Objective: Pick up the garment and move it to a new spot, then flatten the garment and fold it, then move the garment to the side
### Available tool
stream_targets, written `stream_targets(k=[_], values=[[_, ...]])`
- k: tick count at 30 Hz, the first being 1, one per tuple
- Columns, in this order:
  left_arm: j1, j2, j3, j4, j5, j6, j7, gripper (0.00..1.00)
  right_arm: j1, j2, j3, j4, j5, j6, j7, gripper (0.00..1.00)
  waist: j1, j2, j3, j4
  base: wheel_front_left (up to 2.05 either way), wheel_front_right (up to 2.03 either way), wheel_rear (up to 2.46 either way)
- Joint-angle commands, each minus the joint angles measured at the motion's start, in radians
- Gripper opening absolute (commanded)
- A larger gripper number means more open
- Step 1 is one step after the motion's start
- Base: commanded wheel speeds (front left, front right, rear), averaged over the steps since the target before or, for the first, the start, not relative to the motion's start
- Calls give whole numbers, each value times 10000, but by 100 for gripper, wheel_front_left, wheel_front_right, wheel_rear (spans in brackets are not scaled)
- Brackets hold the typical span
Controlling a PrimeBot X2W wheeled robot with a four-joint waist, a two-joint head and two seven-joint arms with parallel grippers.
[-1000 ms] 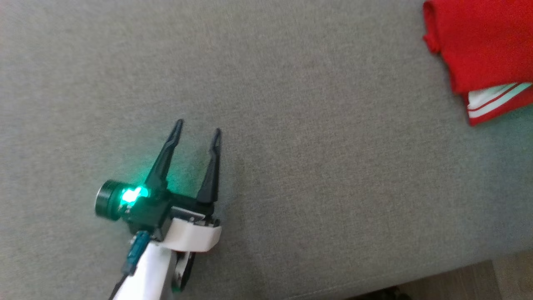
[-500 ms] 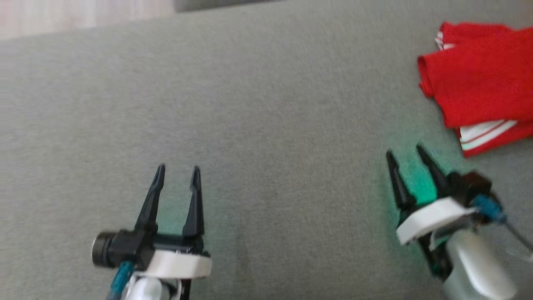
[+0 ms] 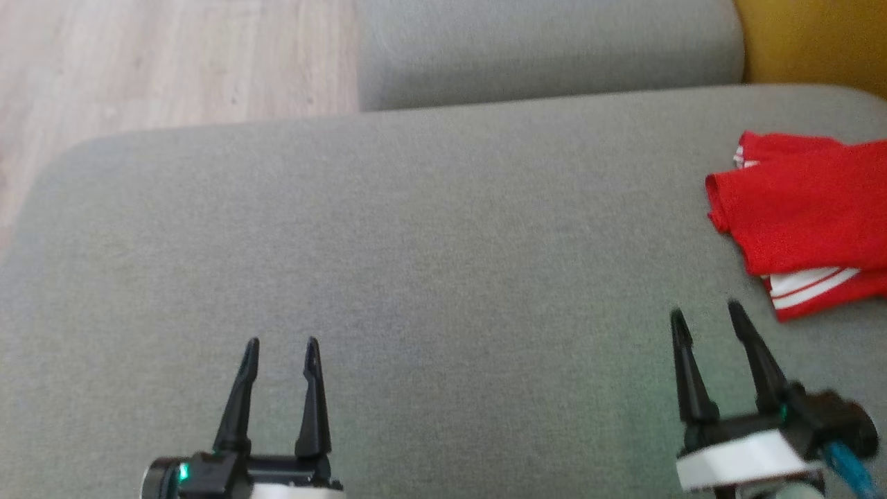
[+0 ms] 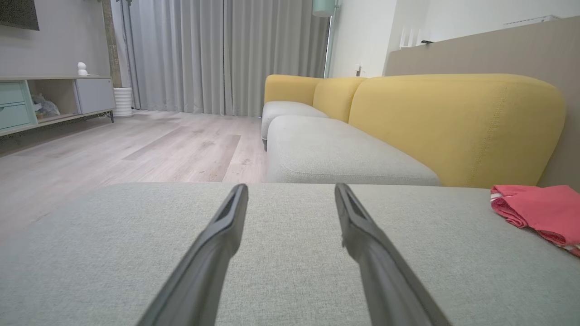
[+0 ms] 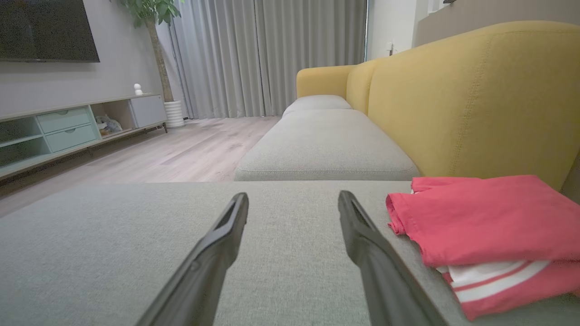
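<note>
**Inspector:** Near edge of the seat cushion (image 3: 416, 242) first. State of the claws?

**Assistant:** The left claw (image 3: 281, 343) is over the near edge, left of centre, with its fingers spread and nothing between them. The right claw (image 3: 706, 310) is over the near edge towards the right corner, also spread and empty. Both point away across the grey fabric.

**Inspector:** The garment?

**Assistant:** The garment (image 3: 804, 215) is red and folded, and lies flat on the cushion at its right edge. A white striped band shows along its near side. It is just beyond and to the right of the right claw, near it but not touching. It is well apart from the left claw.

**Inspector:** Past the far edge?

**Assistant:** A second cushion (image 3: 547, 48) of the same grey butts against the far edge. A yellow backrest (image 3: 811, 38) rises at the far right corner. Pale wooden floor (image 3: 173, 62) runs along the left. Farther off, the wrist views show grey curtains (image 4: 204, 54) and a low cabinet (image 5: 68, 127) against the wall.
</note>
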Motion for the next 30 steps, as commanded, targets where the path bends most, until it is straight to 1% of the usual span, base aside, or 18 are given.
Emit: stream_targets(k=[1, 4, 9, 14, 20, 21, 22, 25, 30], values=[[-139, -36, 234, -388, 45, 63, -51, 100, -66, 17, 141, -445, -56, -7, -91, 100, 2, -1, -225, 168, 0, 0, 0], [-14, -37, 280, -501, 62, 129, -51, 100, 265, 38, 140, -527, -115, -7, -92, 100, 2, -1, -320, 130, 0, 0, 0], [223, -37, 521, -663, 96, 260, -51, 100, 323, 44, 348, -431, 130, -7, -92, 100, 2, -1, -426, -158, 0, 0, 0], [461, -37, 665, -669, 124, 229, -51, 100, 281, 45, 523, -376, 228, -7, -92, 100, 2, -1, -576, -370, 0, 0, 0], [547, -37, 691, -644, 189, 222, -51, 100, 270, 46, 551, -367, 264, -7, -93, 100, 2, -1, -683, -427, 0, 0, 0], [547, -37, 697, -643, 214, 223, -51, 0, 268, 46, 543, -366, 269, -7, -93, 0, 2, -1, -696, -435, 0, 0, 0], [868, 6, 296, -293, 142, 202, 0, 0, 612, 96, 321, -47, 217, 0, 2, 0, 2, -1, -695, -435, 0, 0, 0], [936, 4, 238, 207, 122, 201, 3, 0, 716, 96, 343, 445, 237, 0, 7, 0, 3, -1, -696, -438, 0, 0, 0], [859, 40, 320, 184, -503, 144, 95, 0, 644, 55, 322, 440, 890, 0, 100, 0, 3, -1, -677, -424, 0, 0, 0]])
